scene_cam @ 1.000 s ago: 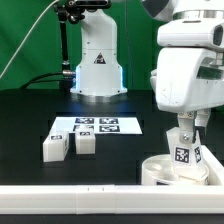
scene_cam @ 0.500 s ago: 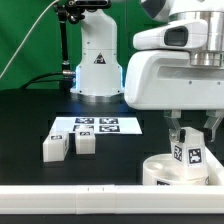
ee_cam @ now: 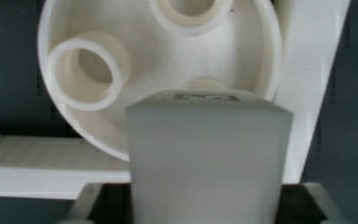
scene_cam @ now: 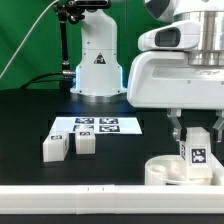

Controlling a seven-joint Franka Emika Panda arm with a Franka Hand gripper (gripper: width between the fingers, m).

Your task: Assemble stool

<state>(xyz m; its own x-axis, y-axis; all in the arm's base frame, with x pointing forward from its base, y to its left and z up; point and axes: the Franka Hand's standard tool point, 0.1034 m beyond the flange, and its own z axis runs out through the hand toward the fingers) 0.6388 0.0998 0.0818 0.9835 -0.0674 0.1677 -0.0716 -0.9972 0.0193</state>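
My gripper (scene_cam: 197, 138) is shut on a short blocky white leg (scene_cam: 197, 153) with a black-and-white tag, held upright at the exterior view's lower right. The leg's lower end meets the round rimmed seat (scene_cam: 166, 172), which lies on the black table just behind the rail. In the wrist view the leg (ee_cam: 208, 150) fills the middle between my two fingers (ee_cam: 98, 200), and the seat (ee_cam: 87, 110) lies beyond it with round sockets (ee_cam: 89, 73) in it. Whether the leg sits in a socket is hidden. Two loose legs (scene_cam: 56, 147) (scene_cam: 86, 142) lie on the exterior view's left.
The marker board (scene_cam: 97, 126) lies flat behind the loose legs. A long white border rail (scene_cam: 90, 197) runs along the front edge. The arm's white base (scene_cam: 97, 60) stands at the back, with a cable to its left.
The hand has turned about its upright axis, showing its broad side. The held leg has shifted slightly toward the exterior view's right over the seat. The loose legs have not moved.
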